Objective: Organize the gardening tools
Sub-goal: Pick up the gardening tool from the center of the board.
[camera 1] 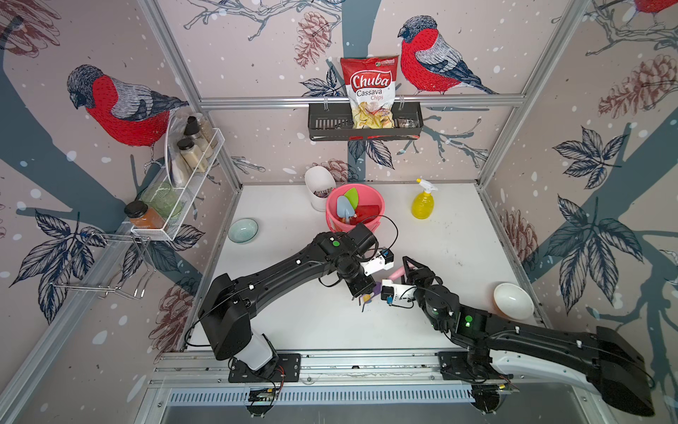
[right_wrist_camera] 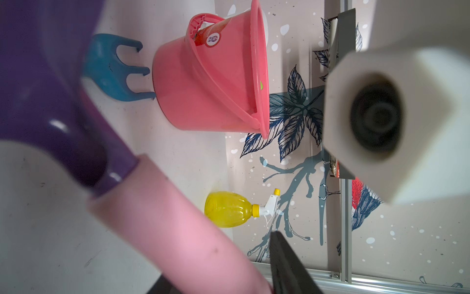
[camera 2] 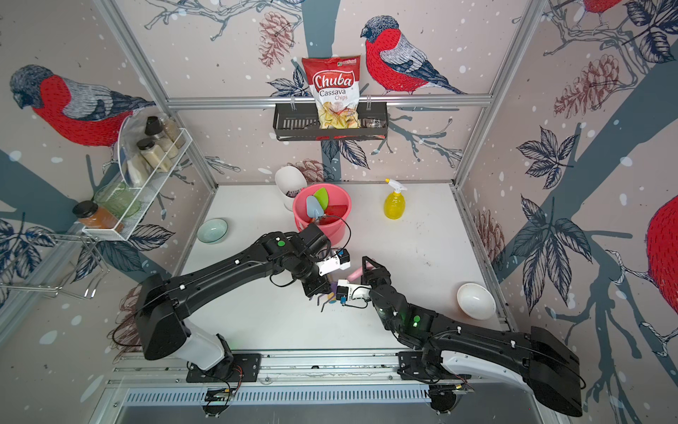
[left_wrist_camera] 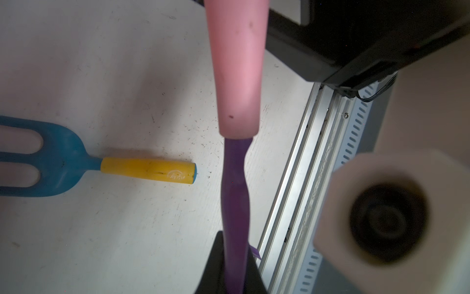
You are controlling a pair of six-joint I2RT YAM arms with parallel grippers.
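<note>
We locate the rake (left_wrist_camera: 235, 191) near the middle of the table (camera 1: 458, 238), where it spans the gap between the two grippers. The left gripper (left_wrist_camera: 235, 269) is clamped on the purple head of the rake, away from the pink handle, with its jaws pressed against both sides of the head. The pink handle runs between the jaws of the right gripper (right_wrist_camera: 223, 275); one jaw lies just beside the handle, and we cannot tell whether the jaws press on it. The fork (left_wrist_camera: 114, 166) lies flat on the table beside the rake, largely hidden under the left arm in both top views; in the right wrist view its tines point at the base of the bucket (right_wrist_camera: 193, 101) and end just beside it. The bucket stands upright toward the back of the table and holds the trowel (camera 1: 344, 207), the spade (camera 1: 353, 196) and the shovel (camera 1: 367, 213), blades up. The bottle (camera 1: 423, 203) stands upright near the bucket, apart from it, at the back. We note a cup (camera 1: 320, 183) touching the bucket's far side, a teal bowl (camera 1: 243, 230) near the table's left edge, and a white bowl (camera 1: 513, 301) tilted at its right edge
</note>
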